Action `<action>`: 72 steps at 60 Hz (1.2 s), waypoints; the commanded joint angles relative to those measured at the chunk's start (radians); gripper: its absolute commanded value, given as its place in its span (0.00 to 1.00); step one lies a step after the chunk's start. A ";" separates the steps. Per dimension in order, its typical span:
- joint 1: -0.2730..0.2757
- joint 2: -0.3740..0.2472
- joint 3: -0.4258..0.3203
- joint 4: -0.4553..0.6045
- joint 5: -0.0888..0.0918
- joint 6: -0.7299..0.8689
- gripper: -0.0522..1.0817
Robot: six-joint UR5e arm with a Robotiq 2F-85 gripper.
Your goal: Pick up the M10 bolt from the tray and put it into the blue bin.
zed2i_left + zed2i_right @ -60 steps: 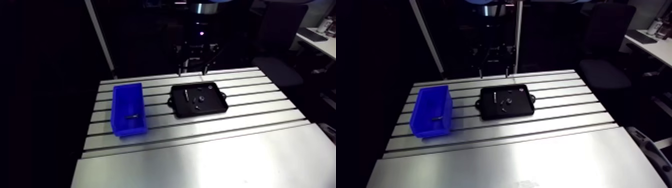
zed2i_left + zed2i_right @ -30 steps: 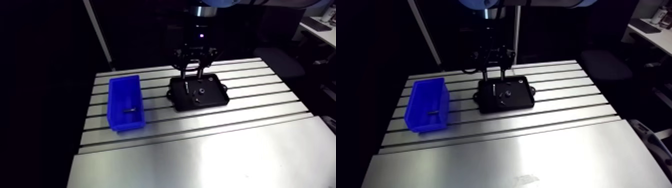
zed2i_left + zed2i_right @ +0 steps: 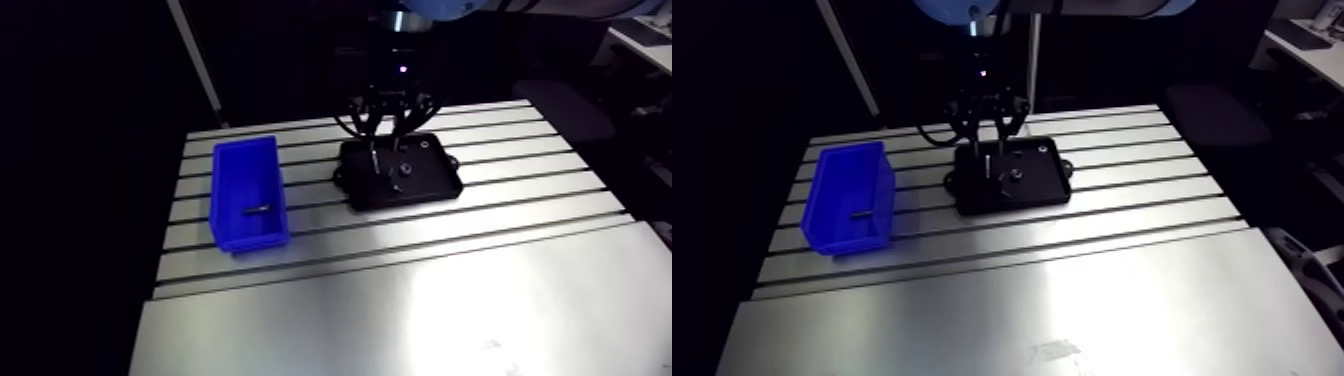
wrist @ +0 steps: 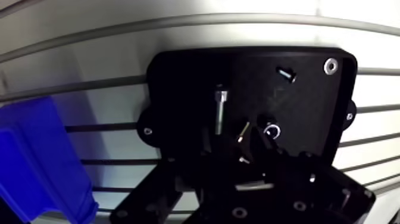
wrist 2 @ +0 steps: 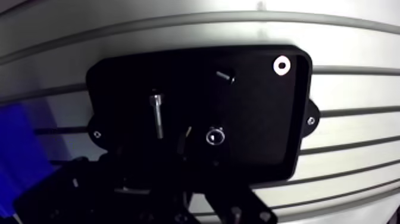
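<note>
- Gripper (image 3: 387, 147) hovers low over the black tray (image 4: 178, 83), fingers seemingly apart, holding nothing.
- Long bolt (image 4: 220, 111) lies unpicked in the tray; carrying it to the blue bin (image 3: 252, 232) remains.

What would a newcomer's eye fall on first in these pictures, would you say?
The bright blue bin stands out on the slotted table, a small bolt lying inside it. Beside it, the gripper hangs over a black tray holding a long bolt and smaller parts.

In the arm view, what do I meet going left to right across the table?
Blue bin → black tray; inside the tray, long bolt → ring-shaped part.
</note>
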 commanded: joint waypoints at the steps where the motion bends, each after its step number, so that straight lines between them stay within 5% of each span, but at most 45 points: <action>1: 0.000 0.018 0.001 -0.017 0.000 0.001 0.54; 72: 0.002 0.049 0.014 -0.058 0.000 0.001 0.56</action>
